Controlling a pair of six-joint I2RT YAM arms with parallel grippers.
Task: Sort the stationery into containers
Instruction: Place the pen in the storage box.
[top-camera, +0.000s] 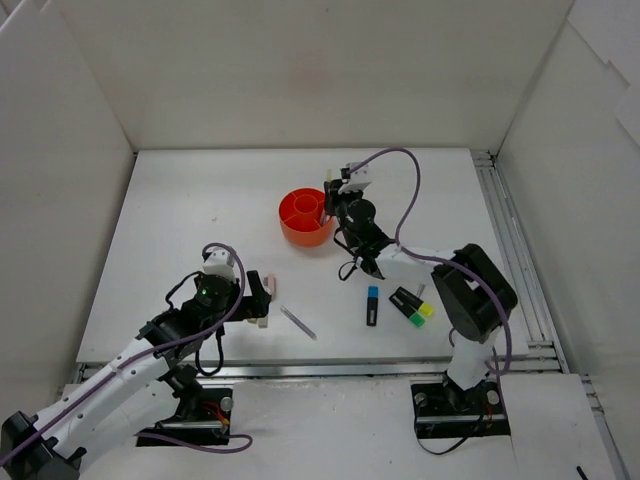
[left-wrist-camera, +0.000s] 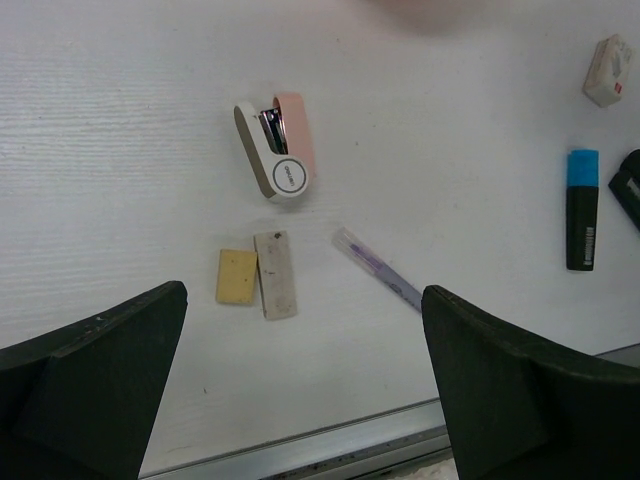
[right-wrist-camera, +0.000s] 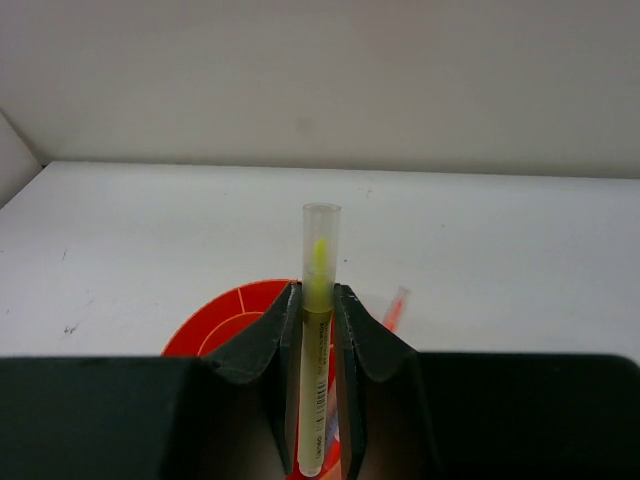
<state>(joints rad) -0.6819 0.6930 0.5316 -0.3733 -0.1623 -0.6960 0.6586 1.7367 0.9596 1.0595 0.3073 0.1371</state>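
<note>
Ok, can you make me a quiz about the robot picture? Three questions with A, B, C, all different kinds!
1. Where is the right gripper? A above the orange organiser; B low by its own base; C at the left wall.
2. What colour is the pen it holds? A blue; B yellow; C red.
3. How are the left gripper's jaws? A shut; B gripping something; C wide open, empty.
Answers: 1 A, the right wrist view shows the organiser just beneath. 2 B, the tip under its clear cap is yellow. 3 C, the jaws stand far apart, gripping nothing.
</note>
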